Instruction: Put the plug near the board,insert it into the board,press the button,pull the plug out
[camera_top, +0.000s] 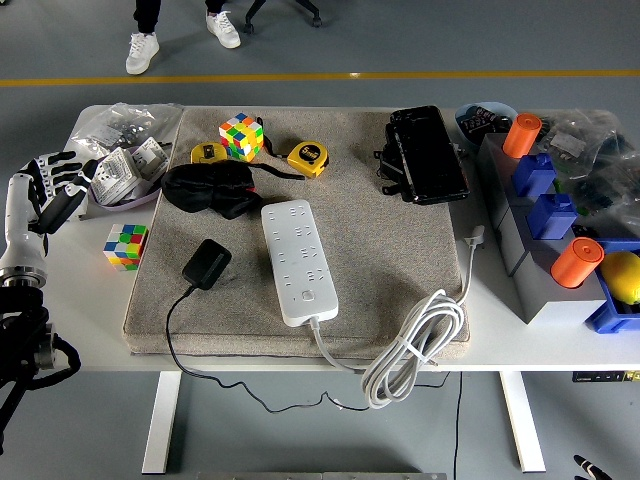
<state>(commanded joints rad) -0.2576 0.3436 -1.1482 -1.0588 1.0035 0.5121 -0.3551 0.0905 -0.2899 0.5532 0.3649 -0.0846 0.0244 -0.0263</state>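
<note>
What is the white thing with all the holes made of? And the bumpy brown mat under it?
The power strip looks like hard, smooth white plastic: it has a slight sheen and crisp moulded sockets. The mat looks like carpet or coarse fabric: a dull, speckled, fuzzy surface with soft edges.

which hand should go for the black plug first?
Left, probably. The left hand is up at the table's left edge, fingers spread and empty, and the black plug lies on the mat's left side, left of the power strip. The right hand barely shows at the bottom-right corner.
</note>
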